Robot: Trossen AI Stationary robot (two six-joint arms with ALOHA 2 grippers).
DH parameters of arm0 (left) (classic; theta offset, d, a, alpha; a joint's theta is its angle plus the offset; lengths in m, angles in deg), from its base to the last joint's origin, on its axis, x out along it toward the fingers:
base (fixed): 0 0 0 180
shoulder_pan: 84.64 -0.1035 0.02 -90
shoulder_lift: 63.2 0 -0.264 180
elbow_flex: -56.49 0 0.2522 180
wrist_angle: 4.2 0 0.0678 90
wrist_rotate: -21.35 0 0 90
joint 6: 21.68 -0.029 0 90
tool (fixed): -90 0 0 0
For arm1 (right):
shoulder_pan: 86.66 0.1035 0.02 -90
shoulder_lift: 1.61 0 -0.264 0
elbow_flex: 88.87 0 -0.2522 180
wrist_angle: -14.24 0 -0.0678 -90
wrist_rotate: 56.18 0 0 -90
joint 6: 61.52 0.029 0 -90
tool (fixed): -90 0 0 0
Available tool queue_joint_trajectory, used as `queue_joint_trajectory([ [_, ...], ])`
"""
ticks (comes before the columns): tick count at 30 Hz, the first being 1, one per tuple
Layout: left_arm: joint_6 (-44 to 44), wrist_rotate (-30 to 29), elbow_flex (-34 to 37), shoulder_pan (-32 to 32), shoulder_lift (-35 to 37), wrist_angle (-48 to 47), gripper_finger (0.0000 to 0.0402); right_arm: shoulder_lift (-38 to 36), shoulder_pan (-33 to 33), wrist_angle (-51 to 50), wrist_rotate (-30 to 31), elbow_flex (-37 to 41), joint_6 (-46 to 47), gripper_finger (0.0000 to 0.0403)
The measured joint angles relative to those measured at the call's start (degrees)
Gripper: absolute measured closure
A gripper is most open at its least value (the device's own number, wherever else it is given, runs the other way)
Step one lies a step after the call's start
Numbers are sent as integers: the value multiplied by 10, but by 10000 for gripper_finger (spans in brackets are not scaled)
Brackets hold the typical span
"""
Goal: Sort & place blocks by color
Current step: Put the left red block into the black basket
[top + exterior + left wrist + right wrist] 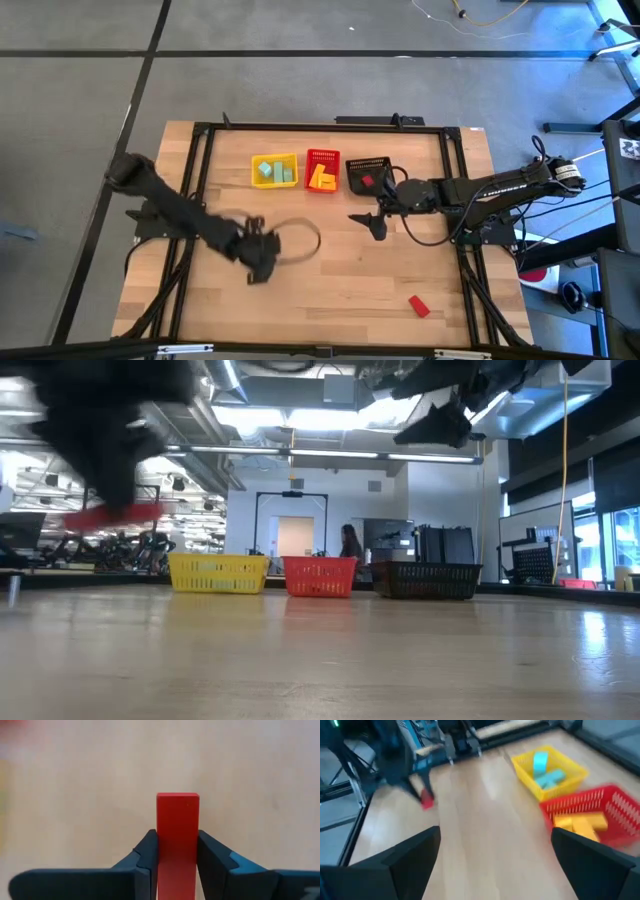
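Pincer state first: the left pincer is closed tight on a red block, its two dark fingers pressed flat against the block's long sides so that the block's free end sticks out past the tips over bare wood. From above, the left arm reaches in from the left edge of the worktop and this pincer sits over the wood in front of the baskets, left of centre; the low view shows the block lifted clear of the surface. The right pincer is spread wide, its fingers far apart and nothing between them; it hangs just in front of the black basket, above the worktop. Three mesh baskets stand in a row near the far edge. The yellow basket on the left holds pale teal-green blocks. The red basket in the middle, just beside it, holds yellow blocks. The black basket on the right holds one small red piece. Well apart from everything else, another red block lies loose on the wood near the front right corner.
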Motion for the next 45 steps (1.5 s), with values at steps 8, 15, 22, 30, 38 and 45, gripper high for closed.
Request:
queue_joint_trajectory([
  [8,-185,-64,6,-171,158,119,316,0,0,-25,-39,0,59,22],
  [15,-243,28,107,-282,210,417,316,0,0,-9,-39,0,84,22],
  [22,-230,98,157,-324,179,614,316,0,0,38,-9,0,98,22],
  [30,-228,190,149,-355,169,659,316,0,0,109,7,0,101,22],
  [38,-212,222,149,-370,169,685,316,15,0,132,27,0,83,22],
  [45,-160,236,148,-365,159,750,316,81,-11,259,27,0,81,22],
])
